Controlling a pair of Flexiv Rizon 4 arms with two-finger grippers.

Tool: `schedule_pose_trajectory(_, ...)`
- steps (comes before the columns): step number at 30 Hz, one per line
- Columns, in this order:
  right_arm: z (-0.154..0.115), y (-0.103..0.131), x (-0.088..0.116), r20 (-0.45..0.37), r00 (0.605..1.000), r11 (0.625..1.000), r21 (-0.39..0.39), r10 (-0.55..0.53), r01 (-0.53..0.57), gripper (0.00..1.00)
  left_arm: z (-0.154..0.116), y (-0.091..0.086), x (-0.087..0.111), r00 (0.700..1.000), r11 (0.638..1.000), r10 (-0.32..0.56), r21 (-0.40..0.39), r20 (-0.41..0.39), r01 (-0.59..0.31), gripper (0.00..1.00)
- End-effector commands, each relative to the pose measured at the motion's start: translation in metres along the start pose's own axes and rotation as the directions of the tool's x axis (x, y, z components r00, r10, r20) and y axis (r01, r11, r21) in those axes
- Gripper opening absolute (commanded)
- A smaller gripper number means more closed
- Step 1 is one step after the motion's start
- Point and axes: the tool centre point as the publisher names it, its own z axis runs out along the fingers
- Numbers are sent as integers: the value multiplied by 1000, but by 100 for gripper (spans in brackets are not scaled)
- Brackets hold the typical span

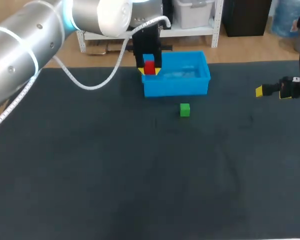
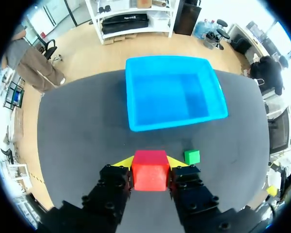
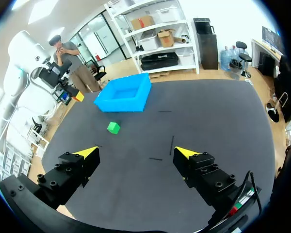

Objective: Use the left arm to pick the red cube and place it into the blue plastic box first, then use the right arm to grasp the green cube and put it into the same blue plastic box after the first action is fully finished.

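Gripping the red cube (image 2: 150, 171) from two sides, our left gripper (image 2: 150, 162) has its yellow-tipped fingers (image 2: 123, 161) pressed against the cube's opposite faces, so the jaws stand only as far apart as the cube is wide. We read the cube as lifted clear of the table (image 1: 90, 175). In the head view it sits at the left end of the blue plastic box (image 1: 177, 86), level with the rim. In the left wrist view the box lies ahead of the fingers with its opening facing up, and we see nothing inside it. Our left arm (image 1: 30, 45) enters from the left corner and reaches across to the box.

The green cube (image 1: 185, 109) rests on the table on the near side of the box, close to the front wall but apart from it. In the left wrist view it shows just beside one finger, down on the table surface.

Our right gripper (image 3: 136, 152) hangs over the right part of the table, well apart from the green cube and the box. Its jaws are spread wide and hold nothing. In the right wrist view the green cube and the box both lie far ahead of its fingers.
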Motion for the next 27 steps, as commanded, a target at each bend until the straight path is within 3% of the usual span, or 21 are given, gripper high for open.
schedule_pose_trajectory(1,0,0,0,-1,1000,1000,1,0,0,100,-1,-5,-22,1000,1000,4,-12,-19,-5,0)
schedule_pose_trajectory(27,0,0,0,-1,1000,1000,1,0,0,100,-2,-18,-71,998,998,46,-42,43,-44,0)
